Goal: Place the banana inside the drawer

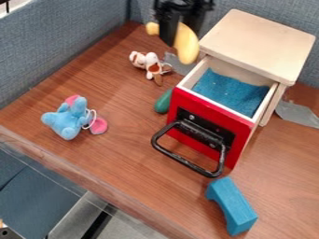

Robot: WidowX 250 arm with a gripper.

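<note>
Yellow banana in the gripper's grasp, outside the open drawer

The black two-finger gripper (179, 33) hangs near the top edge of the view, its fingers clamped on the toy banana (187, 45); the banana slants between them, one end poking out at the left, the thicker end pointing down toward the near edge of the table, by the rear left of the drawer (194, 71).

The drawer stands pulled out of a small pale wooden cabinet (259, 42); within its wooden walls lies a blue cloth lining (230, 92), rumpled toward the rear; its red front (187, 101) carries a black bail handle (185, 162) that juts outward.

A dark green rounded object (162, 101) sits just beside the drawer's left side, partly hidden by the front; farther back lies a brown-and-white plush dog (151, 63); a light blue plush elephant (72, 119) with pink ears rests well apart, at the left of the wood-grain table (124, 154); a blue arch-shaped block (232, 206) lies near the drawer front, toward the lower right; a grey tape patch (298, 113) is at the cabinet's right.
</note>
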